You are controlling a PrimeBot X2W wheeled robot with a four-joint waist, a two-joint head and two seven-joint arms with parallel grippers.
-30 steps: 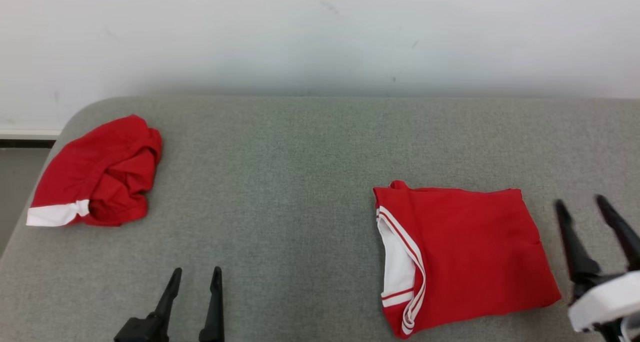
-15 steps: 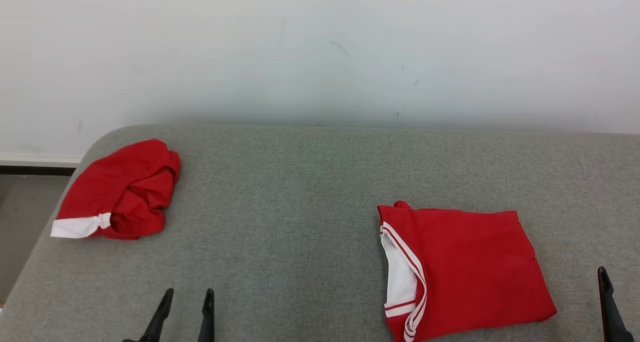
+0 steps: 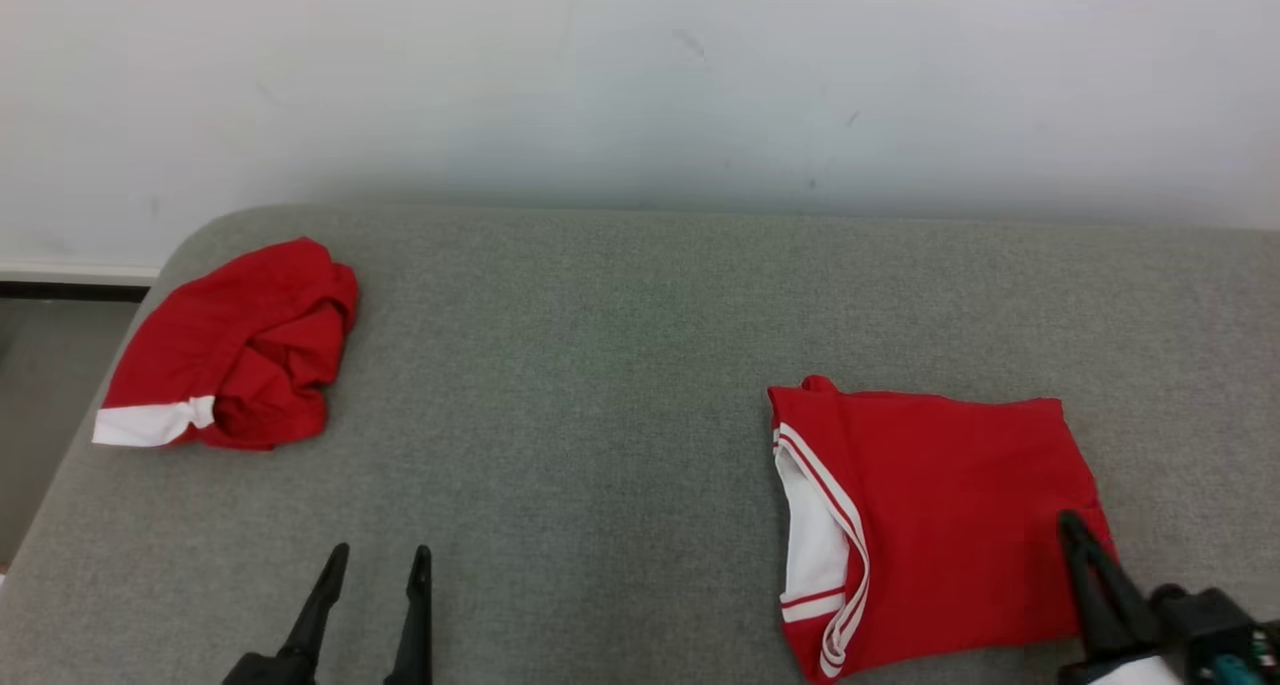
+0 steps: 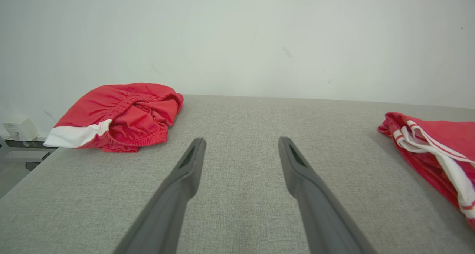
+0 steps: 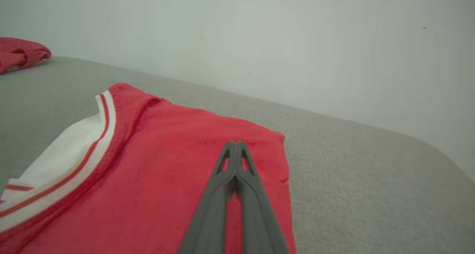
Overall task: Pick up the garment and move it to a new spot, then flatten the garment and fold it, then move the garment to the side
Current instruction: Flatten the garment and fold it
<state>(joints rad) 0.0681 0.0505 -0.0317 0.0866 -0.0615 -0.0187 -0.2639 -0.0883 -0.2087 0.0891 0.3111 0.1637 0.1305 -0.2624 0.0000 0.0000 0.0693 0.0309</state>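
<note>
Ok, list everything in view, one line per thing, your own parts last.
folded garment: one, red with white striped trim, flat on the table's right part
crumpled garment: one, red with a white band, bunched at the table's far left corner
table: one, grey fabric top, against the wall
wall: one, white, behind the table
small box: one, white, beyond the table's left end
left gripper: one, dark fingers apart, above bare table
right gripper: one, dark fingers pressed together, over the folded garment's right part

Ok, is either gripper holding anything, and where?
Nothing. The left gripper is open over the table; the right gripper is shut over the folded garment, no cloth between its fingers.
</note>
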